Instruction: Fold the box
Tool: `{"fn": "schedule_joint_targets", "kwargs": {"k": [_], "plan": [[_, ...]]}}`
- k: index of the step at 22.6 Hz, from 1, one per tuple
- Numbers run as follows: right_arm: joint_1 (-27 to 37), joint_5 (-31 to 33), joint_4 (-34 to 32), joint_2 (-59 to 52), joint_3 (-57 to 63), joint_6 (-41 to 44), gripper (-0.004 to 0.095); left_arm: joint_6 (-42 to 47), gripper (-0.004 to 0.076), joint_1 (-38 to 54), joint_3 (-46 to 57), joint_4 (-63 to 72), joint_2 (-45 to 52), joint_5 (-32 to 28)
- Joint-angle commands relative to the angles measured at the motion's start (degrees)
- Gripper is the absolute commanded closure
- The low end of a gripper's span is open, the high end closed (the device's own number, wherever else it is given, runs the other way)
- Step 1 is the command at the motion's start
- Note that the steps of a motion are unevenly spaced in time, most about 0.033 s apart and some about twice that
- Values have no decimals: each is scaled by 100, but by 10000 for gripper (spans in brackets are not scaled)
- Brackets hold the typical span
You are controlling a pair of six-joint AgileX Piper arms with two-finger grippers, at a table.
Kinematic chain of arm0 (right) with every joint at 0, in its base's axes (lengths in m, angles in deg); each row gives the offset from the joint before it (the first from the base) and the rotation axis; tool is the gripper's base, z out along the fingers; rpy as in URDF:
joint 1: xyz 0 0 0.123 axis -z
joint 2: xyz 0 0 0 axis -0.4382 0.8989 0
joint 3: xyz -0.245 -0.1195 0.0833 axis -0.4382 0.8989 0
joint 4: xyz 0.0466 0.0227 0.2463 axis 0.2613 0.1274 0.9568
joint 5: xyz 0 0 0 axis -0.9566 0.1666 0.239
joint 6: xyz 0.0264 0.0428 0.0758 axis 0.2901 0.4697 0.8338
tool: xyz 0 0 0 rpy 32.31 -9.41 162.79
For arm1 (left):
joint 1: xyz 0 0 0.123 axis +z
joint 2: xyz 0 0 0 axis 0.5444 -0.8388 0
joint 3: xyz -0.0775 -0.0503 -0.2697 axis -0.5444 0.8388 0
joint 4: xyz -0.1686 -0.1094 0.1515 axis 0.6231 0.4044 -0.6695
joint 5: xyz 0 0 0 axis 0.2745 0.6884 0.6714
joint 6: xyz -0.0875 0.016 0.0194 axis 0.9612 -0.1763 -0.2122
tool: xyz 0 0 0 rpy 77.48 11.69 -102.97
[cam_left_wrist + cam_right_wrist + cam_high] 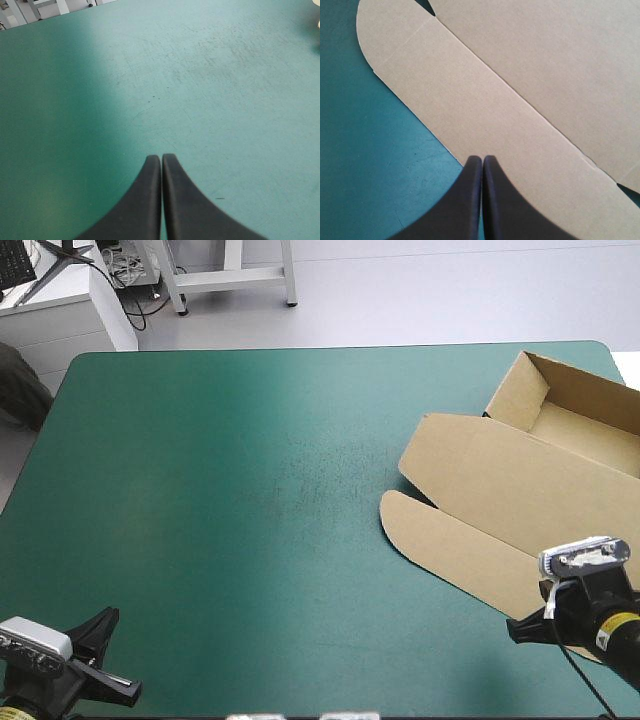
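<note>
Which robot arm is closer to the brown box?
Right. The right end effector, shut, is at the edge of the box, by its flat lid. The left end effector, shut, is far from it, over the teal-green cover near its front left corner.

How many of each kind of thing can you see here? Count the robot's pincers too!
Brown box: 1
Black pincers: 2 (left pincer, right pincer)
Teal-green table: 1
Total: 4

Teal-green table cover, faintly scuffed middle
</note>
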Motion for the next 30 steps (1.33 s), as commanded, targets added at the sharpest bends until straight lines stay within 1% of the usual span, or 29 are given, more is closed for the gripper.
{"fn": "schedule_joint_targets", "kwargs": {"k": [1,5,8,11,30], "plan": [[0,-493,-10,-471,214,30,921,47,734,-22,-132,27,-91,-413],[0,-508,46,-1163,631,30,921,47,734,-22,-132,27,-91,-413],[0,-505,58,-1442,940,30,921,47,734,-22,-132,27,-91,-413],[0,-513,69,-1500,1108,30,921,47,734,-22,-132,27,-91,-413],[0,-553,158,-1524,1108,30,923,47,734,-22,-132,27,-91,-413]]}}
